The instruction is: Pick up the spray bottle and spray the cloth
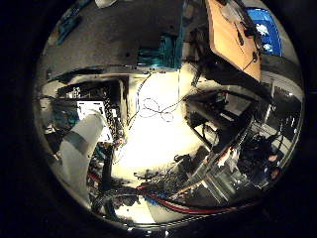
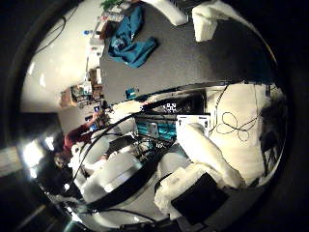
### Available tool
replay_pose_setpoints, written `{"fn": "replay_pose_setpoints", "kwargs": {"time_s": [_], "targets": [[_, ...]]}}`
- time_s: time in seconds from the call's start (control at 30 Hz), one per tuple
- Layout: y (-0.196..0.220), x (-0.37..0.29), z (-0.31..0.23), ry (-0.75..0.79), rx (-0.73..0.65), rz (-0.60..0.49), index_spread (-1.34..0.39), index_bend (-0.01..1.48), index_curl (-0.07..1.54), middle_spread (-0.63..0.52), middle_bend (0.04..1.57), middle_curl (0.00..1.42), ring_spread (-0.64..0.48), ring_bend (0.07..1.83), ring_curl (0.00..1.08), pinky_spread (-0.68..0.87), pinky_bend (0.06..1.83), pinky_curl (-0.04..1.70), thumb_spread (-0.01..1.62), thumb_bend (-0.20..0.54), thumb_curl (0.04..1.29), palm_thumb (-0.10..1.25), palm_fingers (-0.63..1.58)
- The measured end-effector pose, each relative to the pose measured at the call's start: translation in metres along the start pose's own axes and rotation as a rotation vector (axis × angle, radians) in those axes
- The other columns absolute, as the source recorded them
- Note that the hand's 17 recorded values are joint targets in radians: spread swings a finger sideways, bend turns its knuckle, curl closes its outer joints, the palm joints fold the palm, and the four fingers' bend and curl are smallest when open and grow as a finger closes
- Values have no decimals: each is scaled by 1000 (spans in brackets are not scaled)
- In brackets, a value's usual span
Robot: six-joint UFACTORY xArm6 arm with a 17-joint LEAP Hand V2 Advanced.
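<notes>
The arm and body are showing as white and black parts before the thumb-side palm camera, with a white arm link reaching across the view and a black block beside it. In the little-finger-side view the same white arm link is showing away from the hand beside black electronics and wiring. Nothing is sitting between the fingers in either view, but whether they are spread wide or curled in cannot be told from these pictures.

Past the hand, a dark grey table (image 2: 193,58) is stretching away. A teal cloth (image 2: 130,41) is lying crumpled on it toward the far edge, well apart from the hand. A white object (image 2: 205,21) is resting on the table some way from the cloth; whether it is the spray bottle cannot be told.

Farther off, a pale floor (image 1: 158,129) is catching bright light below the table. A tan board (image 1: 233,37) is standing in the room beyond.
</notes>
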State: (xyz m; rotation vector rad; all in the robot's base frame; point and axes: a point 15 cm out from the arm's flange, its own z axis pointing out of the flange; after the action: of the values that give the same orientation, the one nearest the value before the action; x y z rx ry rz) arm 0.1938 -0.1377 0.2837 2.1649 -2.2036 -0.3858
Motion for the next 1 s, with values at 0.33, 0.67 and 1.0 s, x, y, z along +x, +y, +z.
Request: {"fn": "replay_pose_setpoints", "kwargs": {"time_s": [0.33,0.67,1.0], "targets": [[-8,-7,-15,-63,78,-2,-368,434,392,43,239,346,173,168,91,343,184,279,1271,-12,275,752,106],[-27,8,-23,-142,219,89,-355,382,389,16,278,356,154,175,119,333,176,266,1270,-12,280,747,174],[-43,22,-30,-285,381,117,-331,151,311,86,202,337,158,199,185,341,235,310,1204,-25,286,610,102]]}}
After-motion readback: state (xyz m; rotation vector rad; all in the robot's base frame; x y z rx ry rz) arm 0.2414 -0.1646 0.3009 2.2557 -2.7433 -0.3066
